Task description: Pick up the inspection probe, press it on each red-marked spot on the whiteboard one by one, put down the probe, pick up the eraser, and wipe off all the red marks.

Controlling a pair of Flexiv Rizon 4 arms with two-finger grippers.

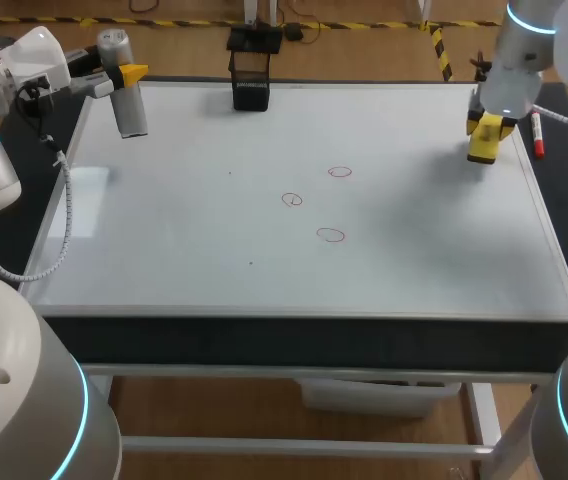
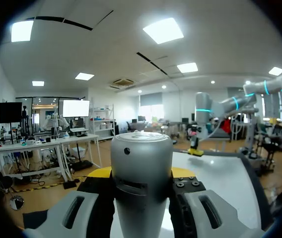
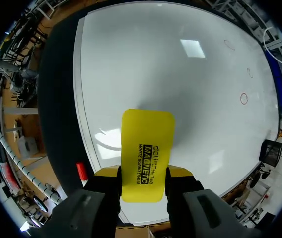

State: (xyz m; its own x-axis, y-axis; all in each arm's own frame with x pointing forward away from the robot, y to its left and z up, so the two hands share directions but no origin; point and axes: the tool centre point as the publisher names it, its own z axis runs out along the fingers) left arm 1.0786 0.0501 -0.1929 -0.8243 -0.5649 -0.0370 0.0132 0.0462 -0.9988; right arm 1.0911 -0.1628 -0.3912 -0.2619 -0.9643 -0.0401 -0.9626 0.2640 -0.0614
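Currently, left gripper (image 2: 141, 174): is closing from 2 sides on the inspection probe (image 2: 142, 148), with both yellow tips pressing against its silver body.
Inspection probe: is standing roughly upright in that grip over the far left corner of the whiteboard (image 1: 414, 260). Its lower end is not touching the board.
Right gripper (image 3: 143, 172): is clamping the eraser (image 3: 147, 144) between its 2 fingers, with a yellow tip resting against each long side.
Eraser: is sticking out ahead of those fingers, yellow face toward the wrist camera, and is hanging over the far right part of the whiteboard. Contact with the surface cannot be told.
Red marks: 3 small circles are sitting near the middle of the board, a far one (image 1: 340, 172), a middle one (image 1: 292, 200) and a near one (image 1: 331, 235). All 3 are lying well apart from both grippers.
Black holder (image 1: 251, 80): is standing at the board's far edge, left of centre, between the 2 arms. This open-topped container is showing only darkness inside, so its contents cannot be told.
Red marker (image 1: 537, 135): is lying on the dark strip just beyond the whiteboard's right edge, just beside the right gripper and outside the holder.
Table (image 1: 264, 335): is carrying the whiteboard, with its dark edge showing along the near side.
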